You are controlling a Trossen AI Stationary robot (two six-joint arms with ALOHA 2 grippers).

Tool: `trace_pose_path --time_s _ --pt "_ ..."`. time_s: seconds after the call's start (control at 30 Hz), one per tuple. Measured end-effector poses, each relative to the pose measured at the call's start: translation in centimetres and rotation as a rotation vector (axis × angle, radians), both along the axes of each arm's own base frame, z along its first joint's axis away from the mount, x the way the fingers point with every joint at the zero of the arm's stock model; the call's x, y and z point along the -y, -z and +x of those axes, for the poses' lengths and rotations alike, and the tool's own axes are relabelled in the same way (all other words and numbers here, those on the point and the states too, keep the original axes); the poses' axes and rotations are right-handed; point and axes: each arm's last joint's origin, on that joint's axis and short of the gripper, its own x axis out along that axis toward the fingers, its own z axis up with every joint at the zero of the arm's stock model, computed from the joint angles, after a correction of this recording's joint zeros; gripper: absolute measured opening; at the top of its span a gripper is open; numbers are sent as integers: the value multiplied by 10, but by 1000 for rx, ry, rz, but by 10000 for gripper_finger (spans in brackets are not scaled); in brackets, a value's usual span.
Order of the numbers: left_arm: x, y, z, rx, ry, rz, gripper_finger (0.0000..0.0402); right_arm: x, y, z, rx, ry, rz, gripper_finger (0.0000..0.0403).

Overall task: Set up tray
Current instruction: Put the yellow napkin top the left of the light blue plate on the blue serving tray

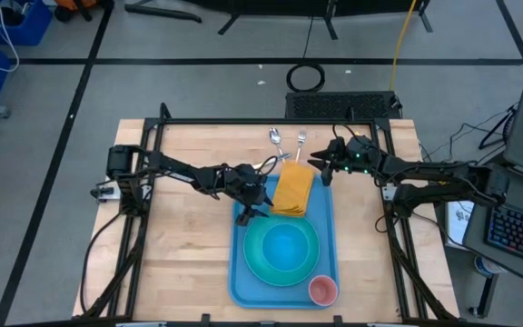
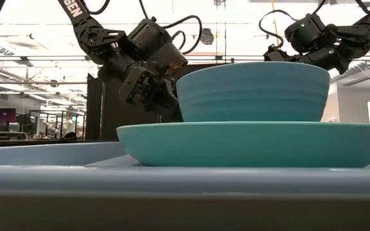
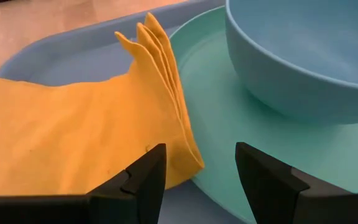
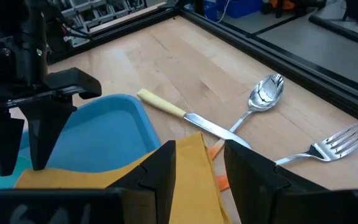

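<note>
Over the tray's far-left corner: left gripper [image 1: 253, 202], fingers [image 3: 143, 180] part open, nothing between them, hanging just above the near edge of a folded yellow napkin [image 1: 293, 189] where it meets the turquoise plate [image 1: 260, 259]. Blue bowl [image 1: 287, 245] seated on the plate, just beyond the napkin's stacked folds in the left wrist view. Light-blue tray [image 1: 240, 289] lying flat on the wooden table [image 1: 184, 263], centre-right, long axis running front to back; napkin at its far end w/ far edge hanging over the rim, plate and bowl mid-tray, small pink cup [image 1: 322, 290] in the near-right corner.

At the tray's far-right corner: right gripper [image 1: 327, 168], fingers [image 4: 160, 167] part open w/ a gap and nothing in it, poised over the napkin's far edge. Just past the tray's far rim on bare wood: knife w/ pale yellow handle [image 4: 185, 116], spoon [image 4: 260, 99], fork [image 4: 328, 144], close together; knife blade prob. touching the spoon's handle, hard to confirm.

In the low view: bowl and plate filling the frame, both arms behind.
</note>
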Motion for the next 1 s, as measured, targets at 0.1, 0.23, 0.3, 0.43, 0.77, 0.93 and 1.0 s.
trace_pose_path --time_s 0.1,0.23,0.3,0.43,0.77,0.93,1.0 --pt "0 0 0 6 2 3 198 0 0 0 1 0 -1 125" --pt "0 -1 0 9 3 4 198 0 -1 0 8 1 -1 125" --pt "0 -1 0 11 7 10 197 0 -1 0 7 1 0 125" --pt "0 -1 1 19 10 13 197 0 -1 0 7 1 -1 125" --pt "0 -2 1 32 11 20 197 0 -1 0 14 1 -4 125" --pt "-1 -2 2 40 10 22 198 0 -1 0 14 1 -4 125" --pt "-1 -2 2 38 1 28 197 0 -1 0 14 1 -4 125"
